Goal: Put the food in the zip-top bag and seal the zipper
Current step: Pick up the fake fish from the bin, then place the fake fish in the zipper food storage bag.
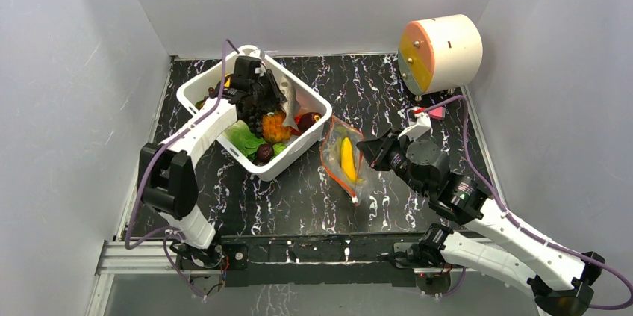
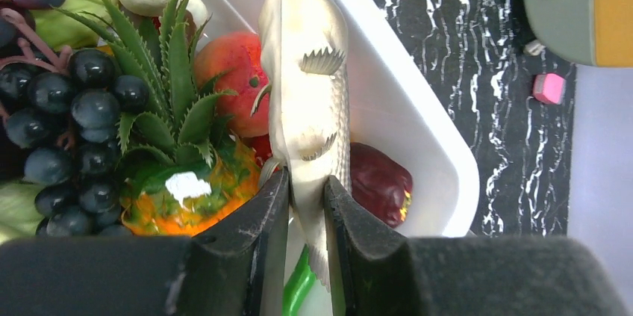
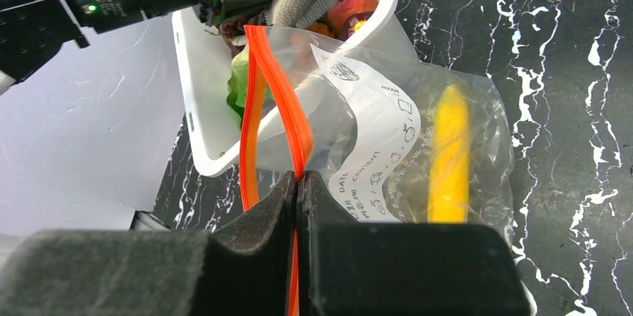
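The left tool (image 2: 306,185) is pinched on the grey fish (image 2: 306,69) around its middle, down in the white tub (image 2: 418,129). That fish looks hard, light and smooth, so I'd guess a hold on its middle could slip or let it swing. The right tool (image 3: 298,181) is clamped on the red zipper (image 3: 287,99), holding the limp, crinkly bag (image 3: 373,129) open beside the tub, with a banana (image 3: 448,152) inside.
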Available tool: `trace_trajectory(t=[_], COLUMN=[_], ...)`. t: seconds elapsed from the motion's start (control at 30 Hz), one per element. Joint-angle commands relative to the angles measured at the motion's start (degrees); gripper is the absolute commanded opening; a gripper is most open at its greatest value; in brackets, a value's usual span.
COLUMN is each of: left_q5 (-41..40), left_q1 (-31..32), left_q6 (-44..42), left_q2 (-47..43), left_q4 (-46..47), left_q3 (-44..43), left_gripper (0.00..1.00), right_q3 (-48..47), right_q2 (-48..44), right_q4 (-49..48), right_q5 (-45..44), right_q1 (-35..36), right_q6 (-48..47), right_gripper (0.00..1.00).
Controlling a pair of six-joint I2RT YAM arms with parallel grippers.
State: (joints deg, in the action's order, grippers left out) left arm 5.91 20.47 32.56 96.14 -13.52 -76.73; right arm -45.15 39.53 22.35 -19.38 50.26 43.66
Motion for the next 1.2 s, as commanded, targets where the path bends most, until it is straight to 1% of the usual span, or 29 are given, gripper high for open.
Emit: trace_trajectory(t=[0.0,0.13,0.23,0.4,0.63,0.83,1.0,1.17], left_q5=[0.22,0.56,2.52,9.23,16.76,26.62,35.19,42.89], left_q1=[0.27,0.32,0.29,0.29,0.27,0.27,0.27,0.28], left_q6=[-0.62,-0.54,0.23,1.00,-0.96,-1.34,1.05,3.83], left_q2=[-7.80,-11.91,-15.24,-21.51,-28.87,-32.53,-35.50,-36.98], left_q4=[-0.66,-1.47,-2.06,-4.99,-13.56,-19.48,-18.49,-14.46], left_q3=[1.59,3.38,5.05,7.24,7.25,6.68,9.39,13.77], left_gripper=[0.00,0.00,0.00,0.00,0.00,0.00,0.00,0.00], right_q3=[0.32,0.57,0.58,0.58,-0.08,-0.91,-2.76,-2.97], right_q2=[-0.55,0.12,0.72,1.29,2.65,5.51,8.43,10.51], right_q4=[-3.79,-4.38,-4.75,-4.95,-5.37,-8.31,-9.48,-13.38], right_q5=[0.10,0.51,0.95,0.52,-2.06,-5.56,-9.09,-8.65], right_q1=[0.28,0.28,0.28,0.28,0.27,0.23,0.28,0.28], right_q6=[0.46,0.55,0.80,1.81,2.06,-3.74,-8.93,-11.59], right_gripper=[0.00,0.00,0.00,0.00,0.00,0.00,0.00,0.00])
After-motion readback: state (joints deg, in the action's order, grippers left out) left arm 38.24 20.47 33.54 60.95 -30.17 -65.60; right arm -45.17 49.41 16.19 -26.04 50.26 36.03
